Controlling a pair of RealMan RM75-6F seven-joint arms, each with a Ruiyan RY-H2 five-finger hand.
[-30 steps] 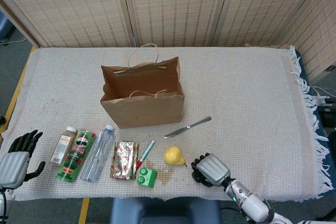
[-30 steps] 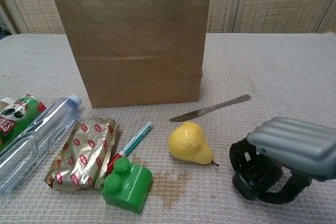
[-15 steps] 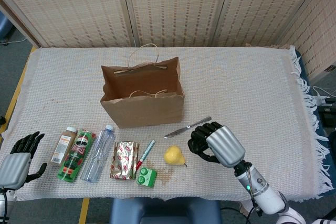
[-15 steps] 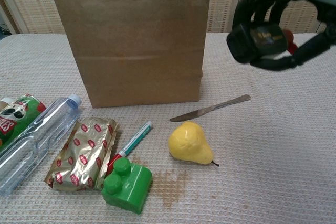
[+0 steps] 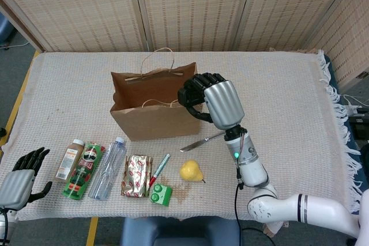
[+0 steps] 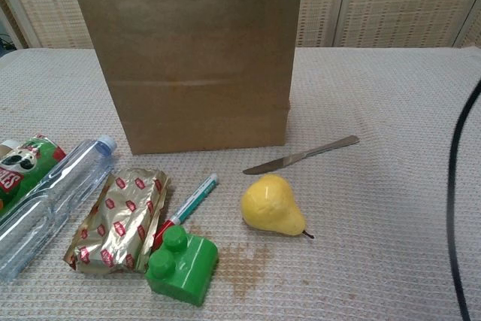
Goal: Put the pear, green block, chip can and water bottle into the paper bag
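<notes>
right robot hand (image 5: 210, 101) raised high over the worktop (image 5: 277, 113), in front of the right end of the paper bag (image 5: 155, 108) as the head view shows it; fingers curled inward, a small black object held. left robot hand (image 5: 20, 177) low at the near left corner, fingers apart, empty. paper bag upright, mouth open. pear (image 6: 272, 205) on the cloth in front of the bag, below the butter knife (image 6: 302, 155). green block (image 6: 183, 265) at the near edge, beside a marker pen (image 6: 184, 208) and a foil packet (image 6: 120, 219). water bottle (image 5: 108, 167) lying flat left of the packet, chip can (image 5: 84, 170) alongside it, brown drink bottle (image 5: 70, 159) farthest left.
</notes>
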